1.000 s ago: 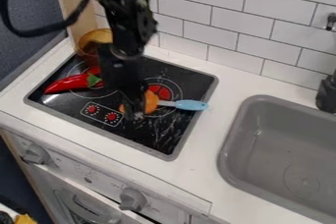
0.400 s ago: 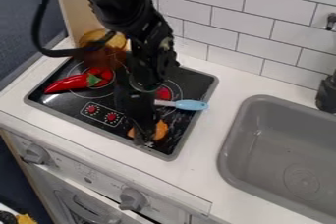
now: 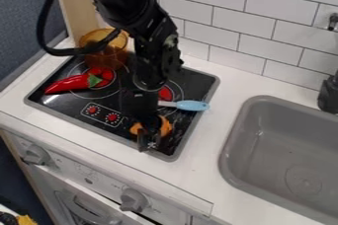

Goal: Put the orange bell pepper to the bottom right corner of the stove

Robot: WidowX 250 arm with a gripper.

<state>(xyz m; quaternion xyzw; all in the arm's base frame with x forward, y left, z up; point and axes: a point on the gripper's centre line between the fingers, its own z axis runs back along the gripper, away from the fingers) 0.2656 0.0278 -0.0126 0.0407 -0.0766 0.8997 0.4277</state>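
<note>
The black gripper (image 3: 149, 139) hangs over the front right part of the black stove (image 3: 74, 110), near its bottom right corner. It is open around the orange bell pepper (image 3: 165, 127), which shows on both sides of the fingers and is partly hidden behind them. Whether the pepper touches the stove top, I cannot tell.
A red chili pepper (image 3: 64, 85) lies at the stove's left. Behind it stands an amber pot (image 3: 102, 61). A utensil with a light blue handle (image 3: 192, 105) crosses the right edge. The grey sink (image 3: 239, 135) is further right.
The gripper and orange bell pepper have moved from the middle right of the stove toward its front right corner. Since the later earlier frame, the gripper has shifted only slightly.
</note>
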